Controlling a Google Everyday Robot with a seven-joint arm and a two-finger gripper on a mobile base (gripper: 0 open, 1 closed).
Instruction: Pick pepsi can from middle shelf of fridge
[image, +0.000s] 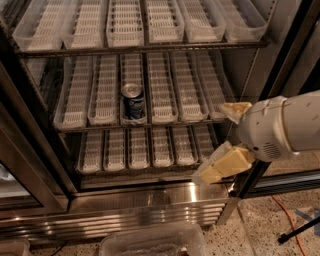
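Observation:
The pepsi can (133, 101) stands upright at the front of the third lane from the left on the middle shelf (186, 92) of the fridge (150, 209). It is dark blue with a silver top. My gripper (221, 141) is at the right, in front of the fridge's lower right corner, below and well right of the can. Its two cream fingers (223, 165) are spread apart with nothing between them. The white arm (280, 127) comes in from the right edge.
Top and bottom racks hold empty clear lanes. The dark door frame (283, 60) stands at the right and a glass door (20, 165) at the left. A clear plastic bin (152, 242), an orange cable (290, 220) and a black stand leg (300, 231) are on the floor.

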